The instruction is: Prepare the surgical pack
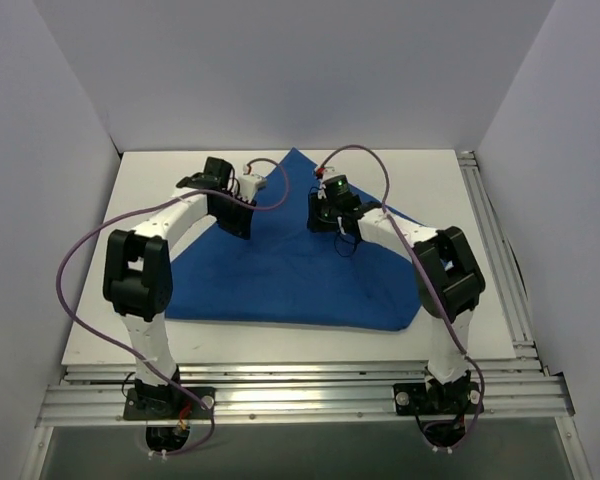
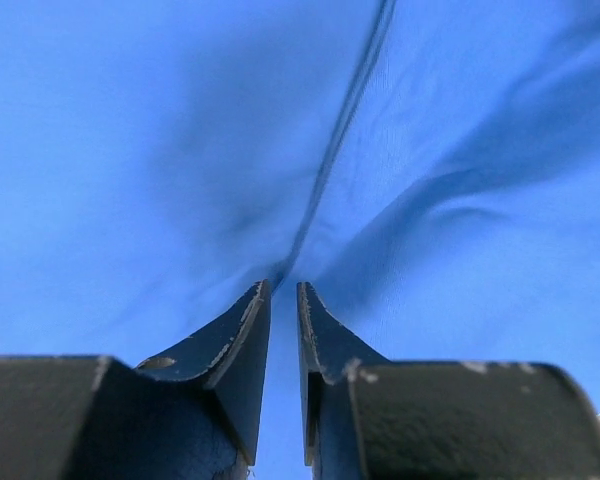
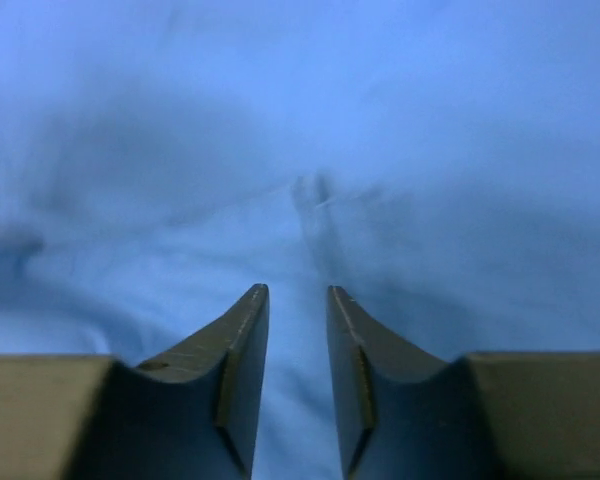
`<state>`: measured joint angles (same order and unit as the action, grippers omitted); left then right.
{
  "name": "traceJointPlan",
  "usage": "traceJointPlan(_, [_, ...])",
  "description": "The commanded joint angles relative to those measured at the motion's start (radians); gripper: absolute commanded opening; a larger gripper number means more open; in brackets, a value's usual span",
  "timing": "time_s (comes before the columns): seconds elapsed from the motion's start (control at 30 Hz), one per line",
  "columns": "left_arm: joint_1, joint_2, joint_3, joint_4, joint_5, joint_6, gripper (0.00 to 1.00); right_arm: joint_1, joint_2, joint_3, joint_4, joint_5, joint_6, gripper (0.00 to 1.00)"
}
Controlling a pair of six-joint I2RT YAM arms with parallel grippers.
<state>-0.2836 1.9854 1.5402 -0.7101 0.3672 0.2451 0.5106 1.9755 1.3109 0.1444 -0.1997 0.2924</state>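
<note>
The surgical pack shows only as a royal-blue cloth [image 1: 290,275], folded into a broad triangle on the white table [image 1: 435,175]; whatever lies inside is hidden. My left gripper [image 1: 235,222] hovers over the cloth, just inside its upper left edge. In the left wrist view a raised crease of the cloth [image 2: 330,150] runs straight into the narrow gap of that gripper [image 2: 283,285], and wrinkles fan out from its tips. My right gripper [image 1: 325,222] hovers over the cloth's upper middle. Seen from the right wrist, it [image 3: 298,290] stands open over the blurred cloth [image 3: 180,150] with nothing between its fingers.
Grey walls close the table in at the back and on both sides. Aluminium rails [image 1: 500,270] run along the right edge and across the front by the arm bases. Purple cables [image 1: 365,155] loop over both arms above the cloth.
</note>
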Motion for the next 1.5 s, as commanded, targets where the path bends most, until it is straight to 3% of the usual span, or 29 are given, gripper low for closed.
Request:
traceJointPlan(0.0, [0.018, -0.155, 0.095, -0.044, -0.06, 0.022, 0.27, 0.006, -0.133, 0.086, -0.213, 0.265, -0.07, 0.28])
traceJointPlan(0.17, [0.017, -0.266, 0.014, -0.162, -0.114, 0.088, 0.27, 0.038, -0.266, 0.005, -0.336, 0.448, -0.03, 0.26])
traceJointPlan(0.43, [-0.006, -0.33, -0.253, -0.261, -0.255, 0.155, 0.26, 0.196, -0.409, -0.217, -0.489, 0.545, 0.183, 0.0])
traceJointPlan(0.57, [-0.035, -0.301, -0.321, -0.224, -0.241, 0.148, 0.26, 0.216, -0.432, -0.312, -0.456, 0.499, 0.255, 0.0])
traceJointPlan(0.73, [-0.046, -0.194, -0.321, -0.12, -0.229, 0.111, 0.26, 0.215, -0.367, -0.433, -0.255, 0.336, 0.286, 0.0])
traceJointPlan(0.87, [-0.048, -0.12, -0.319, -0.062, -0.211, 0.106, 0.25, 0.213, -0.333, -0.484, -0.189, 0.342, 0.318, 0.0])
traceJointPlan(1.07, [-0.046, -0.074, -0.322, -0.034, -0.202, 0.115, 0.25, 0.209, -0.352, -0.498, -0.235, 0.4, 0.333, 0.0])
traceJointPlan(1.27, [-0.043, -0.16, -0.281, -0.115, -0.197, 0.123, 0.27, 0.218, -0.42, -0.354, -0.422, 0.528, 0.286, 0.0])
traceJointPlan(1.47, [-0.043, -0.23, -0.177, -0.176, -0.177, 0.105, 0.3, 0.213, -0.452, -0.282, -0.439, 0.565, 0.258, 0.0])
